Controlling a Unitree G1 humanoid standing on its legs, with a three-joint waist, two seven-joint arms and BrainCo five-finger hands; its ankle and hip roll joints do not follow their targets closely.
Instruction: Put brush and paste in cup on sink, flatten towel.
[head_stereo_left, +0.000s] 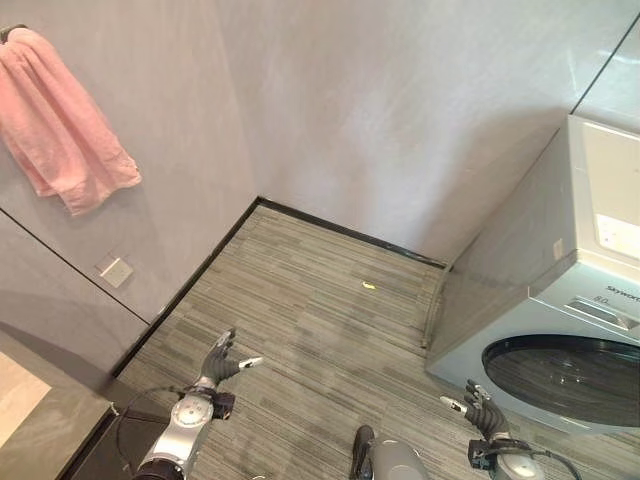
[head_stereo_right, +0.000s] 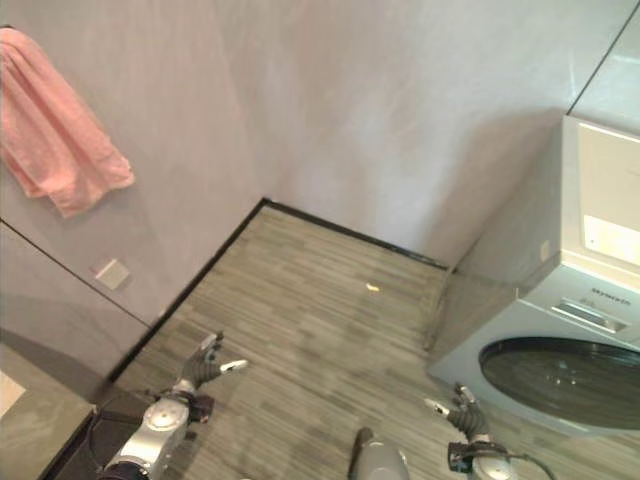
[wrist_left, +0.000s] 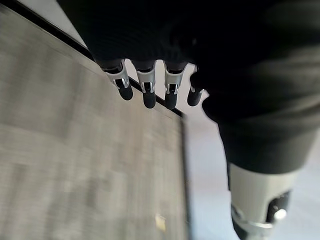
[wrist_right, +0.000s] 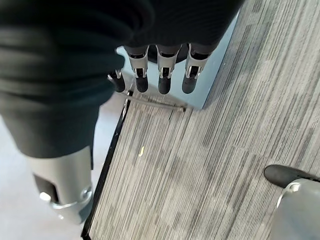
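A pink towel (head_stereo_left: 60, 125) hangs bunched and creased from a holder high on the left wall. My left hand (head_stereo_left: 220, 362) hovers low over the striped floor at the lower left, its fingers (wrist_left: 145, 87) relaxed, open and holding nothing. My right hand (head_stereo_left: 483, 412) hangs at the lower right, close to the front of the washing machine. Its fingers (wrist_right: 160, 75) are also straight and empty. Both hands are far below the towel.
A white washing machine (head_stereo_left: 570, 300) with a dark round door stands at the right. A counter edge (head_stereo_left: 40, 425) shows in the lower left corner. A wall socket (head_stereo_left: 116, 271) sits below the towel. A small yellow scrap (head_stereo_left: 368, 286) lies on the floor.
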